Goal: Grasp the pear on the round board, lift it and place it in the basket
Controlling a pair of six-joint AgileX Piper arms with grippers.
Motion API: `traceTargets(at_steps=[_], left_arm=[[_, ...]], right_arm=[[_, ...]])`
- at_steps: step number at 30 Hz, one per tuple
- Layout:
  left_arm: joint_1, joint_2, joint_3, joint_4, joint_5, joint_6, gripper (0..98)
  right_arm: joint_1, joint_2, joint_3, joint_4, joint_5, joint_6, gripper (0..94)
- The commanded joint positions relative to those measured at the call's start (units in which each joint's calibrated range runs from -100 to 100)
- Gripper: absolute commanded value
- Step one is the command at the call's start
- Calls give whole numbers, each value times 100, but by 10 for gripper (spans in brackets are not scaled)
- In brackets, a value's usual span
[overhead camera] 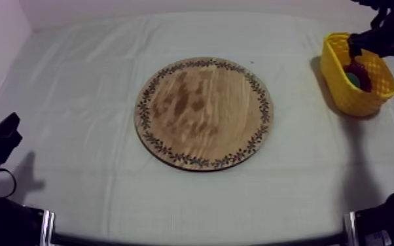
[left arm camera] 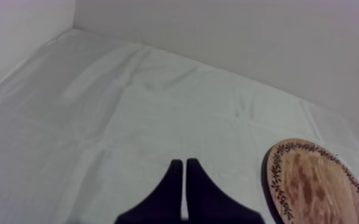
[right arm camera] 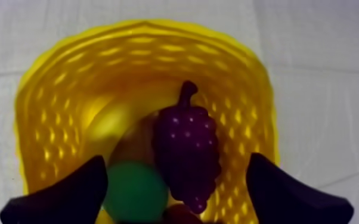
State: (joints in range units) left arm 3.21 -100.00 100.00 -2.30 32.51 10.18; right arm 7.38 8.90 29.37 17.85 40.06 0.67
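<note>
Pear (right arm camera: pixel 135 192) lies in the yellow basket (right arm camera: pixel 56 89), below my right gripper (right arm camera: pixel 177 159), whose fingers stand wide apart and hold nothing.

Seen from above, my right arm comes in at the upper right and hangs over the basket at the table's right side, well apart from the wooden board (overhead camera: pixel 204 113) at mid-table. Of the pear I can see a smooth, rounded green surface just beside the bunch of grapes (right arm camera: pixel 185 156); I cannot tell which way its long axis runs. A small red fruit (right arm camera: pixel 180 213) shows next to them. My left gripper (left arm camera: pixel 185 173) sits low at the left, fingers pressed together in a narrow wedge over the cloth (left arm camera: pixel 128 107).
</note>
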Motion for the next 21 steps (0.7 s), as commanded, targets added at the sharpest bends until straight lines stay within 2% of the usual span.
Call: traceTargets(at_steps=[1,5,10,14,21], left_arm=[[2,0,0,-2,-1,1,1],[2,0,0,-2,-1,1,1],[2,0,0,-2,-1,1,1],[2,0,0,-2,-1,1,1],[2,0,0,-2,-1,1,1]], right_arm=[[1,-481,318,64,-353,-98,635],[4,-1435,983,97,-839,-240,586],[42,-2898,2151,-35,-1580,-261,526],[44,-4188,3147,-503,-1999,118,495],[-177,-6319,4727,-1374,-2145,937,440]])
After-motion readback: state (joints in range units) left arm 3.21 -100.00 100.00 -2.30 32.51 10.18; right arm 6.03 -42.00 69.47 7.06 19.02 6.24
